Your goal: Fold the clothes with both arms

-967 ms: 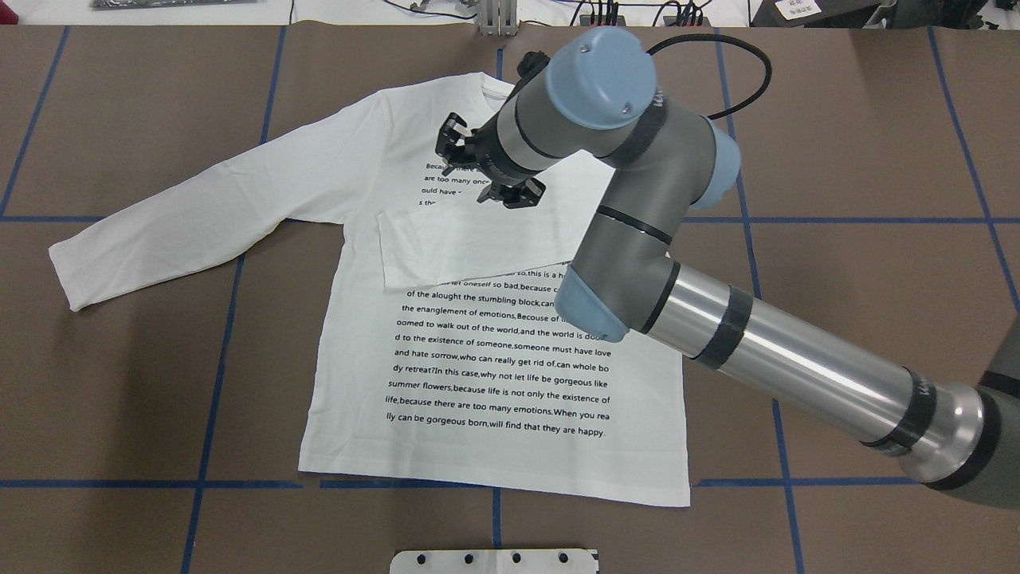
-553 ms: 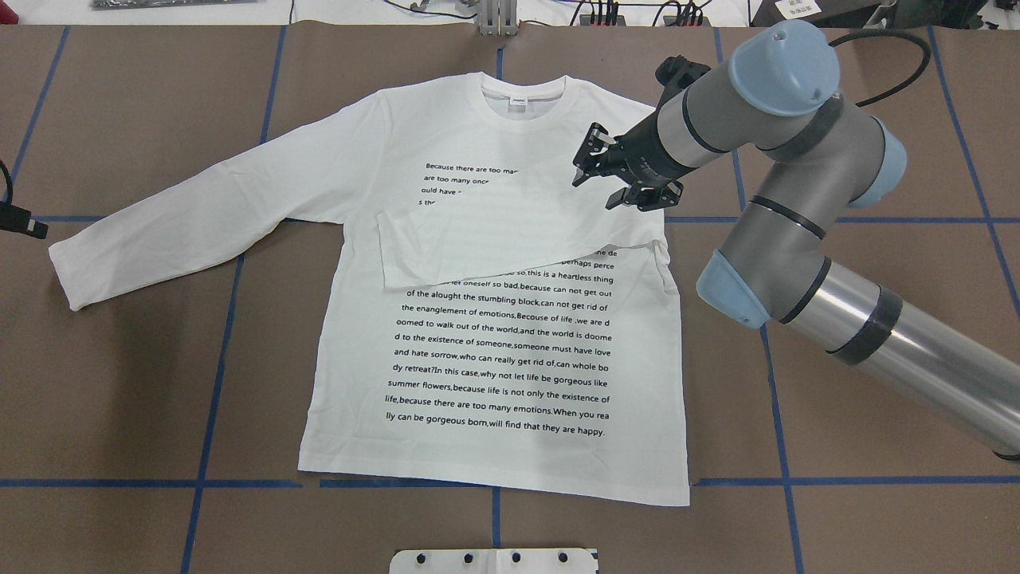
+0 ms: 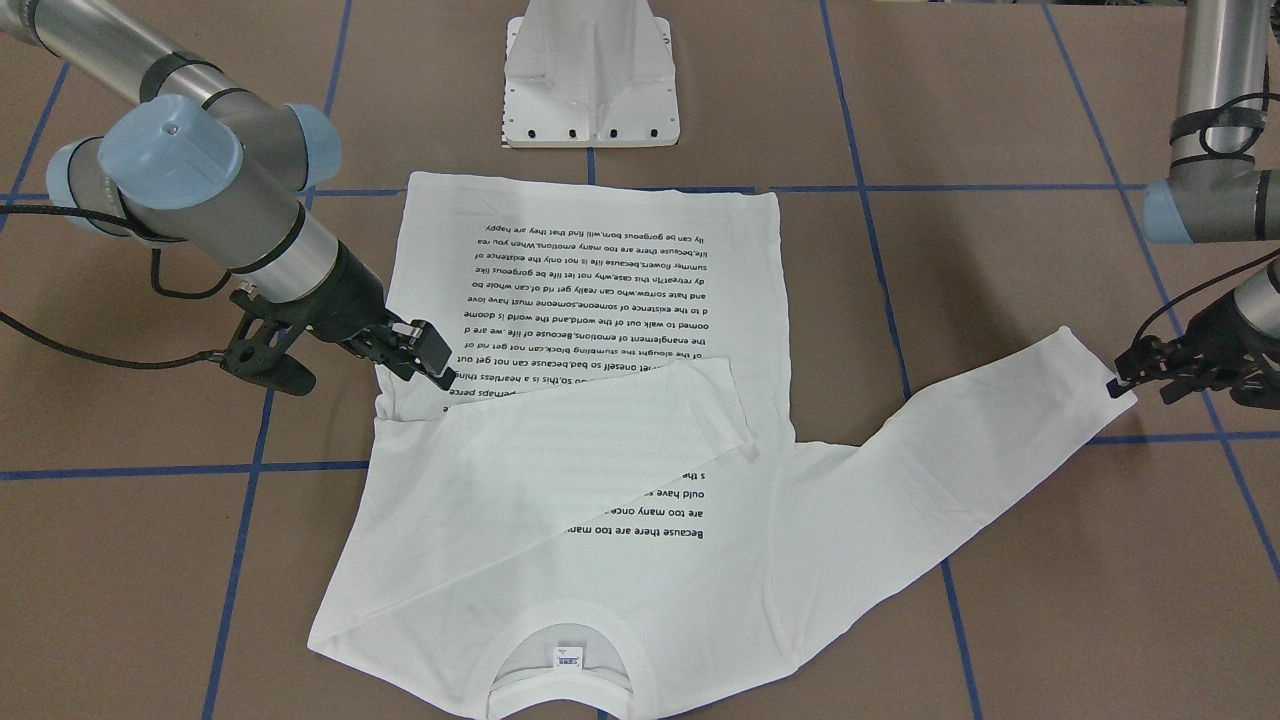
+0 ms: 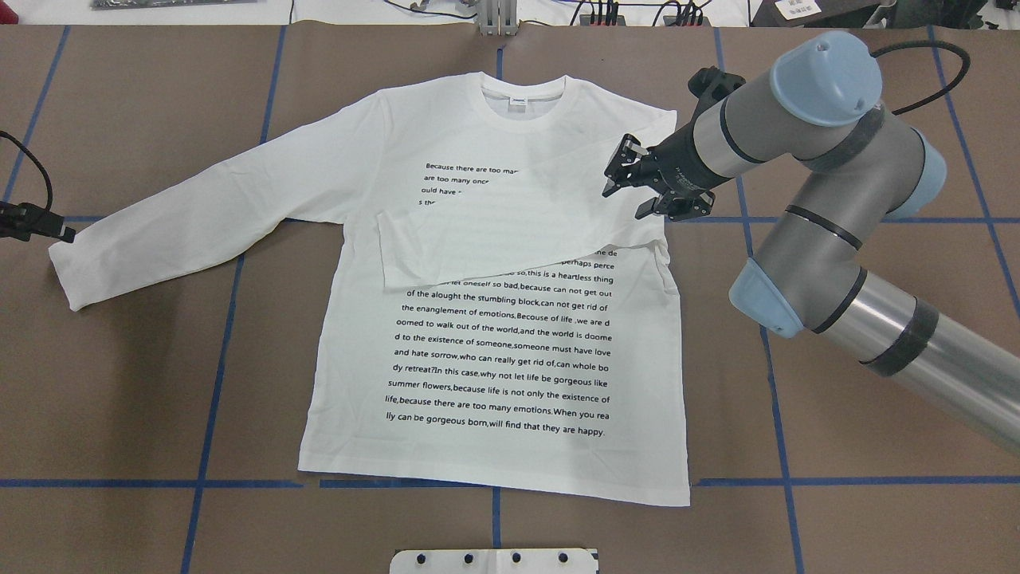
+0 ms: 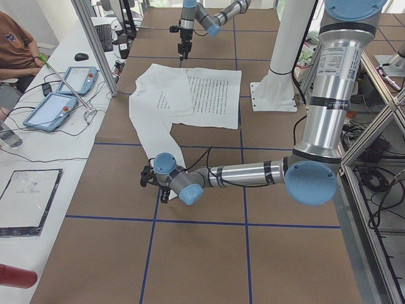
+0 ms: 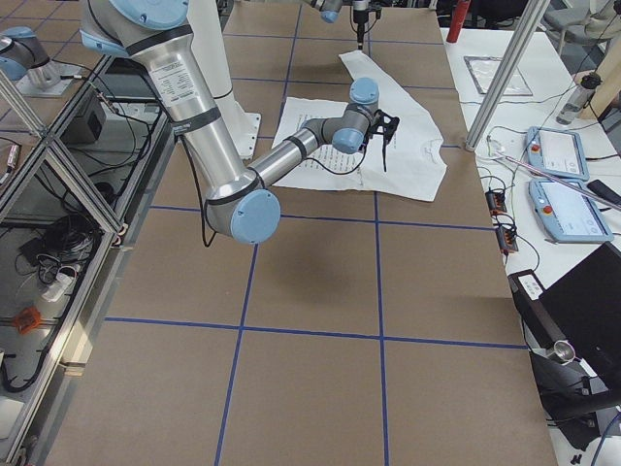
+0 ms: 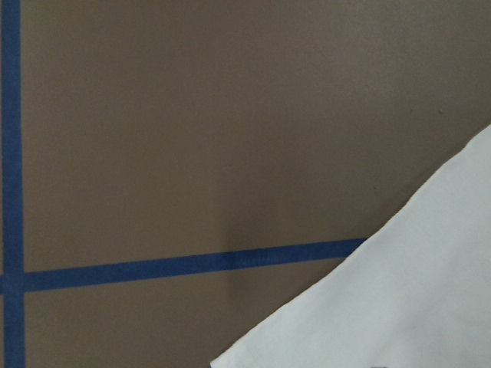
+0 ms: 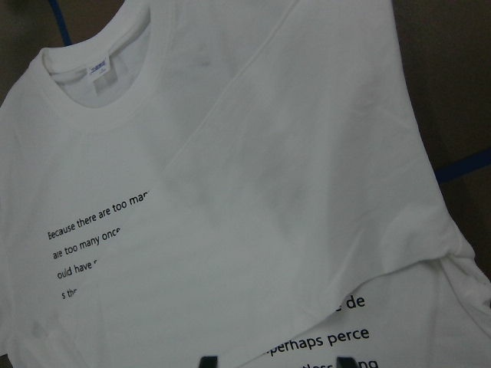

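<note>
The white long-sleeved T-shirt [image 4: 494,351] lies flat on the brown table, printed text up, collar [image 4: 523,104] at the far side. Its right sleeve [image 4: 494,231] is folded across the chest. Its left sleeve stretches out to the cuff [image 4: 68,267]. My right gripper [image 4: 629,187] hovers open and empty over the shirt's right shoulder; it also shows in the front view [image 3: 432,358]. Its two fingertips [image 8: 207,360] stand apart in the right wrist view. My left gripper [image 3: 1122,383] is at the cuff's corner [image 7: 399,307]. It is open; I cannot tell whether it is closing.
The white pedestal base [image 3: 592,75] stands at the table's near edge, just below the shirt's hem. Blue tape lines [image 4: 231,319] grid the table. A side bench with tablets [image 5: 63,95] and an aluminium post [image 5: 95,44] lie beyond the far edge.
My right arm has swung from over the chest text to the shirt's right shoulder, gripper still open and empty. My left gripper has come in from the left edge up to the cuff.
</note>
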`<state>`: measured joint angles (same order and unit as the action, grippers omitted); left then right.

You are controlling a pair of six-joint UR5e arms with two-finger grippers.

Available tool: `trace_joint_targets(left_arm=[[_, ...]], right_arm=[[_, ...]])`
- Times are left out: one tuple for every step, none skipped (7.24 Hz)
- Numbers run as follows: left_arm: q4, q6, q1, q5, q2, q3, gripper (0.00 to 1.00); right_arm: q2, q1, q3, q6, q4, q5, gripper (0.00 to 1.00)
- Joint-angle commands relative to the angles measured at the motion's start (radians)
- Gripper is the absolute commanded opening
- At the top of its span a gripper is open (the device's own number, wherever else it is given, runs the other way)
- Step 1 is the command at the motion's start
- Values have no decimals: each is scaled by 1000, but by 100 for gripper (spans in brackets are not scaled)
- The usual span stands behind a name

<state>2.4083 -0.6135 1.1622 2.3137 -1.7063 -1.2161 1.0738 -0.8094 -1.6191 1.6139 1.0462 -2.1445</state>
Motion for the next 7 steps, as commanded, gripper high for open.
trace_joint_targets(left_arm=[[0,0,-21,-2,-1,16,76],[0,-2,-24,-2,-1,17,75],[0,-2,-27,-2,-1,18,73],[-1,-2,-27,-2,1,18,72],[-1,-2,-27,-2,1,18,70],[-1,-2,-30,-2,2,20,69],[-1,-2,-30,-2,1,23,69]], right_arm=[[8,0,-1,0,0,2,61],[8,0,-1,0,0,2,61],[8,0,-1,0,0,2,61],[8,0,1,0,0,2,61],[9,1,-1,0,0,3,61],[8,1,-2,0,0,2,61],[8,1,-1,0,0,3,61]])
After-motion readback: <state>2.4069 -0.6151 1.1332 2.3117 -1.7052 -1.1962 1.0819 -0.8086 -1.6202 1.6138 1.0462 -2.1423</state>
